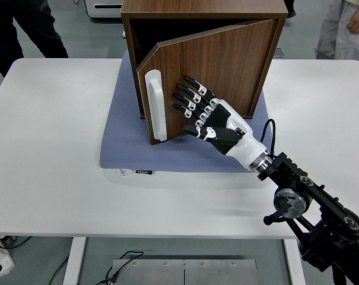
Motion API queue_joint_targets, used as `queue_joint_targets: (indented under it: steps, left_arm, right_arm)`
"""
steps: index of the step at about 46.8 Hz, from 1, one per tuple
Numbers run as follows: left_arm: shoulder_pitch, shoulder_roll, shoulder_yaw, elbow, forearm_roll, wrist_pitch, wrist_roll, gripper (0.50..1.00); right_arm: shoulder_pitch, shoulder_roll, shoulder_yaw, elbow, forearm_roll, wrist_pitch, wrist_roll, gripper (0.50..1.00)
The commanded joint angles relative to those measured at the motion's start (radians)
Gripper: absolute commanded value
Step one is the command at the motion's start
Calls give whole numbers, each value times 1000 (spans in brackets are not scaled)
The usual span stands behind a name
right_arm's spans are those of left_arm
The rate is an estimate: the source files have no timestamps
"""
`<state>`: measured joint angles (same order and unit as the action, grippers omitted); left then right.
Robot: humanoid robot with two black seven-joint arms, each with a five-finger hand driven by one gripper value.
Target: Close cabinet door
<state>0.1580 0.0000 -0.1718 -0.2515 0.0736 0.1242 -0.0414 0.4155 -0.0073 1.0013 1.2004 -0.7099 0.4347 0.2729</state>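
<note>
A dark wooden cabinet point(204, 7) stands on a blue-grey mat at the back middle of the table. Its door point(226, 65), hinged on the right, is ajar by a narrow gap, with a white handle point(156, 105) near its free left edge. My right hand point(206, 116) lies flat against the outside of the door just right of the handle, fingers spread and holding nothing. The fingertips point(188, 79) touch the door face. The left arm does not show.
The blue-grey mat point(121, 136) reaches out in front of and left of the cabinet. White table point(54, 148) lies on both sides. One person stands at the top left point(31, 24) and another at the top right point(345, 24), behind the table.
</note>
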Motion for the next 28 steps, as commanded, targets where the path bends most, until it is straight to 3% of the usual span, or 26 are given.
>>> queue_joint_targets:
  steps: [1, 28]
  left_arm:
    - [0, 0, 0, 0, 0, 0, 0, 1000]
    - [0, 0, 0, 0, 0, 0, 0, 1000]
  right_arm:
    - [20, 7, 0, -21, 10, -1, 0, 1000]
    - [131, 7, -1, -113, 24, -16, 0, 1000]
